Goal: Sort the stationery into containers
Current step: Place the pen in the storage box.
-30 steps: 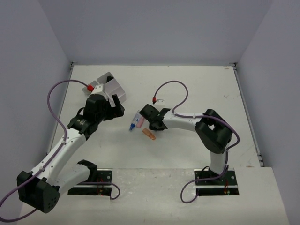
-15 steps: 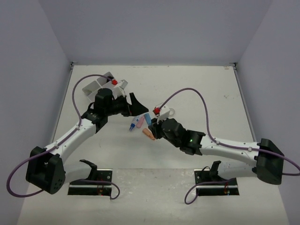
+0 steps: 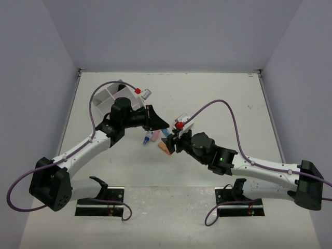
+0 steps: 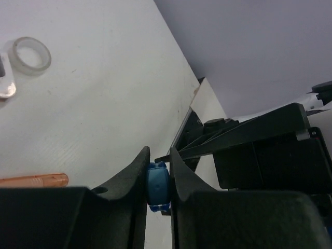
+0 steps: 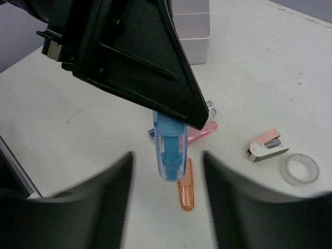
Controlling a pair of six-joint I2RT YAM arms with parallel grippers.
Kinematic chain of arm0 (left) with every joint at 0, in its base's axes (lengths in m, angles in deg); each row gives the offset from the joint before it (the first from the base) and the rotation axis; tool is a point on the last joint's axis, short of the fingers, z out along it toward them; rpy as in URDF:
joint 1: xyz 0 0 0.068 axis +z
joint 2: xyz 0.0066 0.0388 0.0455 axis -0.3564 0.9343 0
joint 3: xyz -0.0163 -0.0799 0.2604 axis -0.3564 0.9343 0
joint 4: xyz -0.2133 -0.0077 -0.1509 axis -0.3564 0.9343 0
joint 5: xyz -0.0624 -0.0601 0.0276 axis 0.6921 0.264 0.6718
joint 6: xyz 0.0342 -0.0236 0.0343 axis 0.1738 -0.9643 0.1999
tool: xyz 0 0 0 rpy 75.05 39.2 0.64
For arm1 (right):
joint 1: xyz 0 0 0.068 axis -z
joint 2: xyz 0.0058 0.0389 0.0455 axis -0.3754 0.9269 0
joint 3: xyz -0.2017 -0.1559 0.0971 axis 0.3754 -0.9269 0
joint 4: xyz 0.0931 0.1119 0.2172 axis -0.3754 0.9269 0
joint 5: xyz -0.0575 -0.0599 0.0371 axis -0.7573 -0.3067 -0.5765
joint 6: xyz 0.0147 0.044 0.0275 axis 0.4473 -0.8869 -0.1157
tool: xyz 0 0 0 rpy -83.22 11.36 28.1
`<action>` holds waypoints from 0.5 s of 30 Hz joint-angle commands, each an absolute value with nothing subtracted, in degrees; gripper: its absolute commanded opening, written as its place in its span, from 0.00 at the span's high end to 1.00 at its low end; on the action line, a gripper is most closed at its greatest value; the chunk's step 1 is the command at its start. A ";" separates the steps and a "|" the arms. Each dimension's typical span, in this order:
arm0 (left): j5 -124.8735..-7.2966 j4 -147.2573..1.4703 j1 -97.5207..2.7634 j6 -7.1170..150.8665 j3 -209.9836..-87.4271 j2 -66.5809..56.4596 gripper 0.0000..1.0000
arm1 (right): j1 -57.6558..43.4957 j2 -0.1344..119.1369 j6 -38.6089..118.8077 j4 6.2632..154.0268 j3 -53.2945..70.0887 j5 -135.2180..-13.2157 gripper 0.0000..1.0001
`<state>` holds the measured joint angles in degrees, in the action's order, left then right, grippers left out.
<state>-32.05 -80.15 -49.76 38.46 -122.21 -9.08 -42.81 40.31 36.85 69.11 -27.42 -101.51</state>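
– Stationery: where is it on the counter [image 3: 218, 93]?
– Loose at the middle. The white divided tray [image 3: 110, 93] stands at ten o'clock of the cluster, partly behind the left arm.
– And the fingers?
– The left fingers [image 4: 129, 176] are clamped on one end of the blue highlighter [image 4: 157, 185]. The right fingers [image 5: 104, 197] stand apart with its free end still between them, at four o'clock.
– How will it handle?
– Light, stiff, smooth plastic, I judge. Held by one end it may swivel; mid-barrel would be the surer hold.
– Room to move?
– The counter lies open toward twelve o'clock. The tight spots, I think, are the right fingers so near and the tray's rim to get over. The pink highlighter [image 5: 203, 129] and the orange highlighter [image 5: 185, 189] lie just beside the blue one; the tape roll [image 5: 299, 169] lies at three o'clock of them in the right wrist view.
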 commanded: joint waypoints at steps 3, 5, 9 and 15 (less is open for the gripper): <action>-69.02 -57.95 -49.72 50.19 -136.96 -8.55 1.00 | -42.91 38.84 34.60 67.94 -28.49 -109.97 0.02; -91.93 -54.61 -49.07 52.68 -142.09 -6.86 1.00 | -42.09 37.88 31.93 68.39 -30.48 -113.83 0.01; -106.52 -63.67 -41.08 55.91 -144.64 -0.38 1.00 | -40.28 35.92 28.82 69.22 -32.59 -114.08 0.01; -113.85 -72.75 -33.87 56.24 -148.93 9.58 1.00 | -39.55 34.39 28.18 68.97 -34.13 -112.73 0.01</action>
